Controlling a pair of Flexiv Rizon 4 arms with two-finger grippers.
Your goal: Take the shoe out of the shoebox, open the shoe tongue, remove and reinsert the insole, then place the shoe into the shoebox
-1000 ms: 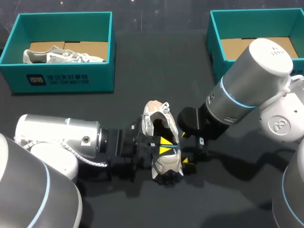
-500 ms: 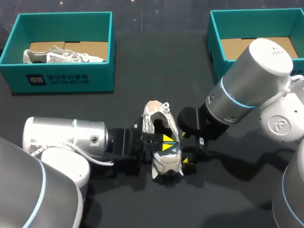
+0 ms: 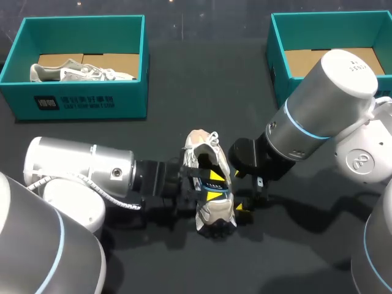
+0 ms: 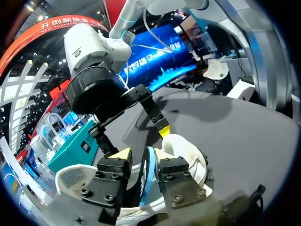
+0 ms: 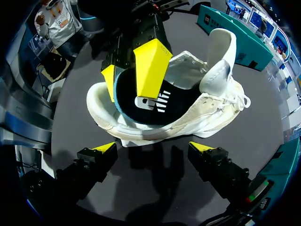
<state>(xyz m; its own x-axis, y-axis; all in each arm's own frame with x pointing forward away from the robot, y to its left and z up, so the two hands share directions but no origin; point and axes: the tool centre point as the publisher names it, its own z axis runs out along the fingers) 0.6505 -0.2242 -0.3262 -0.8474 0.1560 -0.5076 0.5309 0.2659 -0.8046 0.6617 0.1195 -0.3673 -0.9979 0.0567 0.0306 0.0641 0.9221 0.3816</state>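
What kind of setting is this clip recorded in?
Probably a tabletop robot workcell for shoe handling: dark table, a teal shoebox holding a second shoe, and a white shoe whose insole the left gripper pinches.

My head camera sits above and behind the rig, looking down on the whole worktop (image 3: 202, 86). The left wrist camera looks out along its end effector (image 4: 146, 165), very close on the insole (image 4: 146, 173) pinched there, and faces my right arm (image 4: 91, 52) across the shoe (image 4: 188, 150). The right wrist camera looks back the opposite way past its own spread end effector (image 5: 154, 148) — near the shoe's side. All three views share the shoe and the left end effector.
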